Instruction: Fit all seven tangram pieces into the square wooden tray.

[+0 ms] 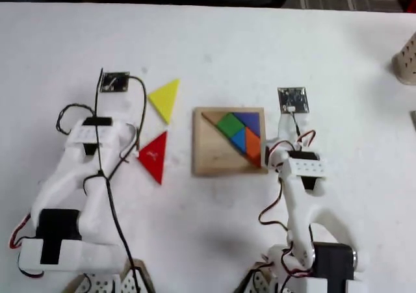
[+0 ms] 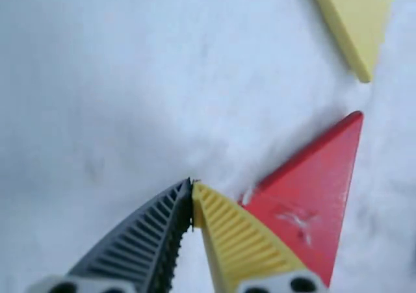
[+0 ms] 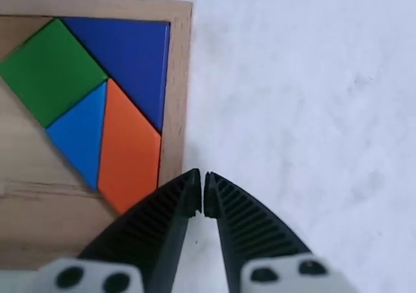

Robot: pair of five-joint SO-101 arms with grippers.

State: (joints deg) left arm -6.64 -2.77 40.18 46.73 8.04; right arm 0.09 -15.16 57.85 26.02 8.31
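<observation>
**First:** Placement of the red triangle [image 1: 154,155] is judged to be the step in hand. How should it be done?

**Second:** The left gripper [image 2: 192,186] is seen clenched on nothing, tips met, just beside the red triangle. That piece lies flat to the left of the wooden tray [image 1: 211,156]. The jaws should be opened first. Then the piece should be pinched across two edges, not at a corner, so that it is not spun.

**First:** And the yellow triangle [image 1: 166,98]?

**Second:** It is also left of the tray, toward the tray's far corner, and can be left for later.

**First:** Where should the red one be put?

**Second:** Into the tray's bare half, on its left. The long edge should be turned to match that gap before lowering, so that the fitted pieces [image 3: 123,59] in the right half are not nudged.

**First:** And the right gripper [image 3: 201,176]?

**Second:** It is clenched, empty, just beside the tray's right rim. From there the tray could be steadied.
</observation>
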